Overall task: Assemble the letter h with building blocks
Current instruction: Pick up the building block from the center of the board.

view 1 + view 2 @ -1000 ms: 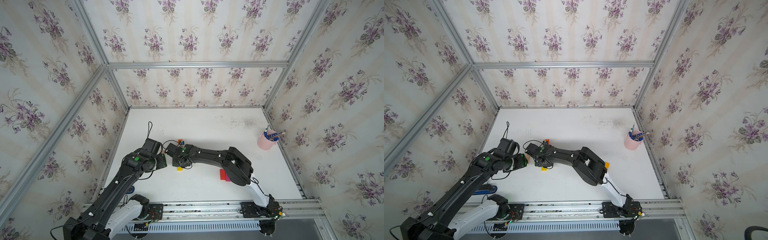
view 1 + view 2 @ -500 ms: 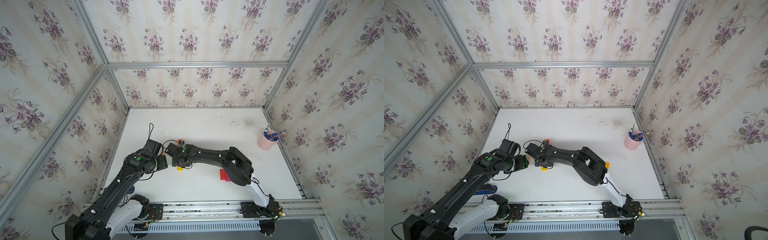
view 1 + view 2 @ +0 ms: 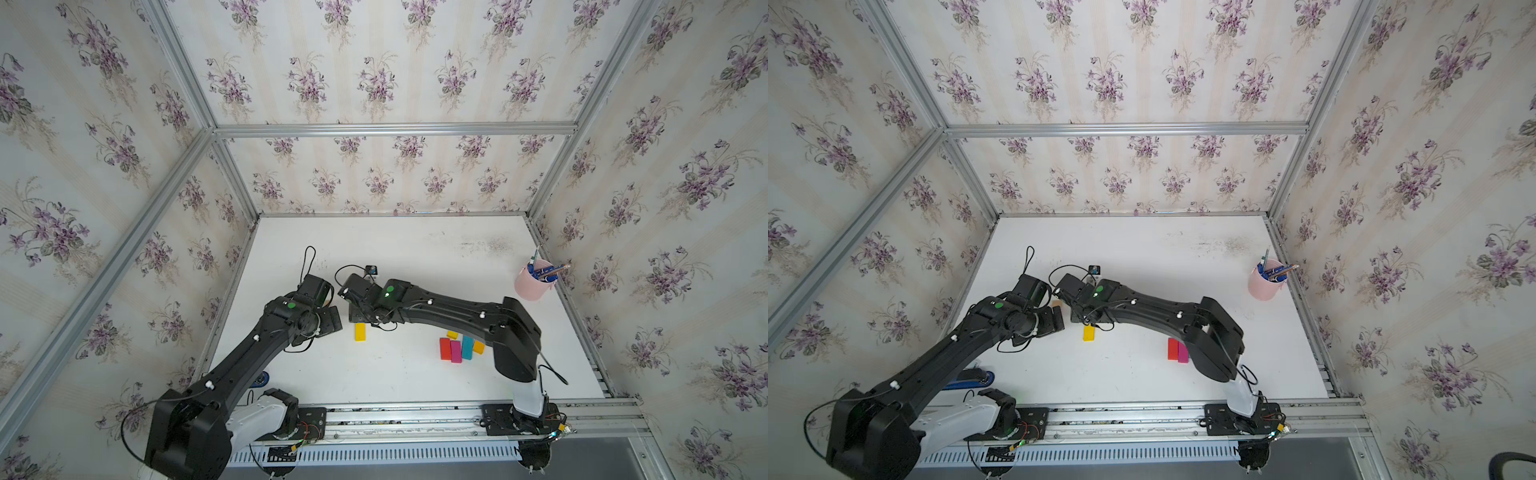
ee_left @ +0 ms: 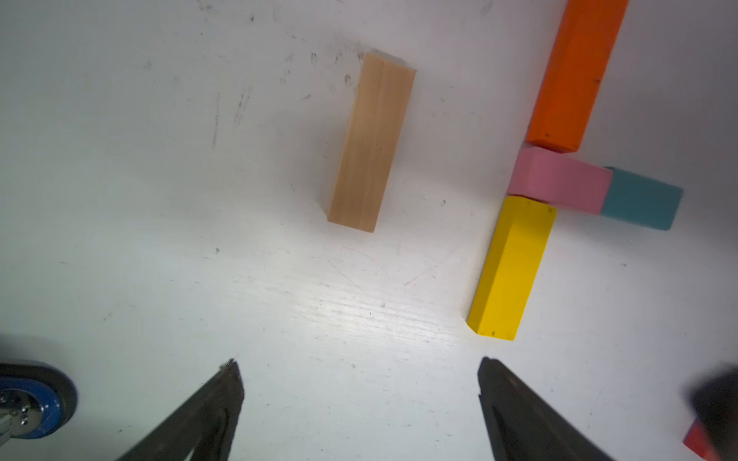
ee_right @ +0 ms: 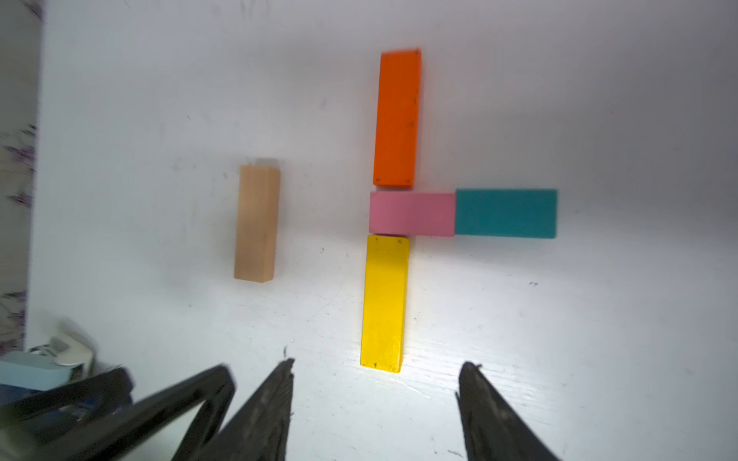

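Tan block (image 3: 1056, 304), left of centre in a top view, parallel to yellow block (image 5: 384, 303); left gripper (image 4: 358, 361) faces it, right gripper (image 5: 377, 363) offset; both parted, empty

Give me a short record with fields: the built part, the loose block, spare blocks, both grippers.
Built part: orange block, pink block and yellow block in one line; teal block extends the pink one sideways.
Loose block: tan block, lying apart, parallel to the line.
Spare blocks: red block, magenta block, blue block side by side.
Left gripper: open, empty.
Right gripper: open, empty.
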